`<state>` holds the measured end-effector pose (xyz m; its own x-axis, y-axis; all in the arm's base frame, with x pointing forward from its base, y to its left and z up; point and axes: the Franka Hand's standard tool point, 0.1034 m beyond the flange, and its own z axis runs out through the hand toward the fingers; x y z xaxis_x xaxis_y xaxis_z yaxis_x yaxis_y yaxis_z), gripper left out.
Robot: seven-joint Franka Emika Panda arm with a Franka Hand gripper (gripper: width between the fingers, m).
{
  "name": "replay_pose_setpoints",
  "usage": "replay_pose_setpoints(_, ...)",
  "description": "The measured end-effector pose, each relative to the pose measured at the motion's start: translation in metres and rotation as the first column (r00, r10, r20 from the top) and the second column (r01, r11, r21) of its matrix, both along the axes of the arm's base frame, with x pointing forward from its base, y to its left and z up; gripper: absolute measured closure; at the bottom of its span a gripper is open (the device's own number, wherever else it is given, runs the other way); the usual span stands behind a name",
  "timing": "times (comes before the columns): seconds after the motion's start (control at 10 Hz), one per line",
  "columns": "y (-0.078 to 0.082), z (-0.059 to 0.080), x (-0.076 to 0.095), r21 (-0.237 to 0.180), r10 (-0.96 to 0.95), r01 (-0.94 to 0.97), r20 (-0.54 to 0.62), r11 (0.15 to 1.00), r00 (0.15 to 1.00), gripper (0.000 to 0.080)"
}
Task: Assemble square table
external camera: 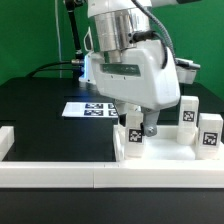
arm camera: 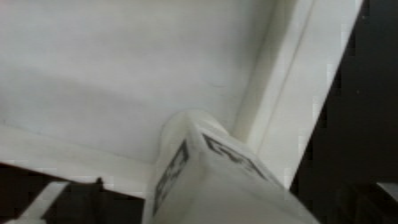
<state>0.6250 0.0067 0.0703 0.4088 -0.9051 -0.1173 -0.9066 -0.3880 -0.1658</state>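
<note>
The white square panel [external camera: 165, 152] lies at the front right of the black table, rim side up. One white tagged leg [external camera: 133, 140] stands upright at its near-left corner. My gripper [external camera: 138, 127] hangs straight over that leg, and its fingers [external camera: 151, 125] straddle the leg's top, spread wider than it. In the wrist view the leg [arm camera: 214, 175] rises between the jaws, with the panel's floor [arm camera: 125, 80] and rim [arm camera: 294, 80] beneath it. The gripper [arm camera: 214, 208] looks open, its fingers out at the picture's edges. Two more tagged legs [external camera: 188, 113] [external camera: 209, 133] stand at the exterior view's right.
The marker board [external camera: 90, 108] lies flat on the table behind the arm. A low white border rail [external camera: 50, 172] runs along the front edge and turns up the exterior view's left side [external camera: 10, 140]. The arm's bulky white wrist [external camera: 125, 60] hides the table's middle.
</note>
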Motion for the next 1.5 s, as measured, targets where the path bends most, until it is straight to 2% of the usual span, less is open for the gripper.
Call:
replay_pose_setpoints(0.1,0.0000,0.0000,0.0000,-0.004,0.031,-0.031,0.005,1.000,1.000,0.0155)
replay_pose_setpoints(0.3,-0.0006,-0.0005,-0.0008,-0.028,0.217,-0.217,0.031,0.976,0.976,0.0151)
replay_pose_setpoints(0.5,-0.0005,-0.0023,-0.0081,-0.078,0.578,-0.576,0.004,0.814,0.816,0.0151)
replay_pose_setpoints(0.7,-0.0016,-0.0021,-0.0079,-0.113,0.744,-0.738,0.010,0.665,0.669,0.0151)
replay_pose_setpoints(0.9,-0.0011,-0.0023,-0.0080,-0.110,0.725,-0.720,0.009,0.685,0.688,0.0153)
replay_pose_setpoints(1.0,-0.0008,-0.0023,-0.0079,-0.103,0.694,-0.689,0.008,0.717,0.720,0.0337)
replay_pose_setpoints(1.1,-0.0002,-0.0023,-0.0079,-0.095,0.640,-0.637,0.003,0.765,0.768,0.0337)
replay_pose_setpoints(1.2,0.0001,-0.0024,-0.0080,-0.087,0.591,-0.589,-0.001,0.804,0.807,0.0513)
replay_pose_setpoints(1.5,0.0013,-0.0022,-0.0076,-0.063,0.407,-0.407,-0.018,0.911,0.913,0.0512)
